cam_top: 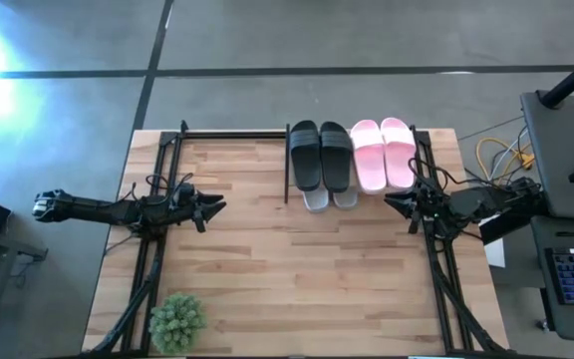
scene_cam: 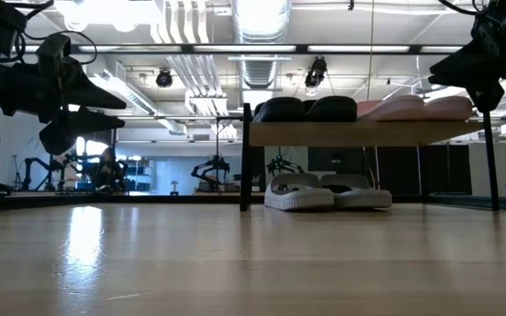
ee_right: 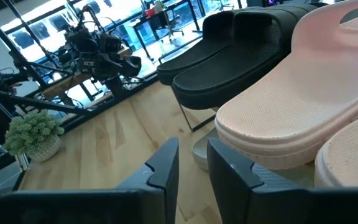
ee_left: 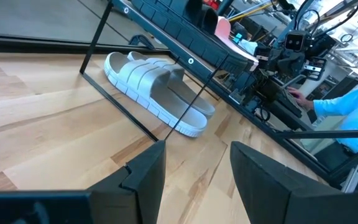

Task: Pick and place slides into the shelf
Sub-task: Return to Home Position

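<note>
Shelf (scene_cam: 367, 133) stood flanked by left gripper (cam_top: 210, 210) and right gripper (cam_top: 395, 202), both empty, fingers apart; the right likely had to retreat without brushing the pink slides (cam_top: 384, 155) atop it.

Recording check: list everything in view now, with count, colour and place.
shelf: one, light wood top, black legs, table's far edge
black slides: two, black, shelf top, left half
pink slides: two, pink, shelf top, right half
grey slides: two, light grey, beneath the top, under the black pair
potted plant: one, green, table's near left corner
person: one, light blue sleeve, beyond the table
left gripper: one, dark, fingers open, table's left edge
right gripper: one, dark, fingers open, beside the shelf's right end
</note>
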### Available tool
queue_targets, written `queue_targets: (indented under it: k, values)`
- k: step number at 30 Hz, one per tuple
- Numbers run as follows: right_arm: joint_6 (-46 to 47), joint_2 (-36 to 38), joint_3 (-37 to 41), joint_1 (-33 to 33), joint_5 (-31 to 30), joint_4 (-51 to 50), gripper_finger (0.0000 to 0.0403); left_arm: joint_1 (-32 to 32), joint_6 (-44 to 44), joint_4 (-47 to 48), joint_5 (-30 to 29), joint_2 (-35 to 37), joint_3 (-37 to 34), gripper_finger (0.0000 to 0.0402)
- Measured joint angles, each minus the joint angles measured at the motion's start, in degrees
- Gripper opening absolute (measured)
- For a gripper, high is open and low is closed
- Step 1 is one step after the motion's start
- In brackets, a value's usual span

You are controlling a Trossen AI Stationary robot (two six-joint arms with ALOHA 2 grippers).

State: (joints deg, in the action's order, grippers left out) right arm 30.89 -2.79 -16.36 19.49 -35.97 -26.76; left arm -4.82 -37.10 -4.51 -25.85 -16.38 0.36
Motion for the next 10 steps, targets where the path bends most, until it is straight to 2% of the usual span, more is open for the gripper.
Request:
queue_targets:
  k: [10]
  values:
    - [0.0,0.0,0.0,0.0,0.0,0.0,0.0069,0.0,0.0,0.0,0.0,0.0,0.0,0.0166]
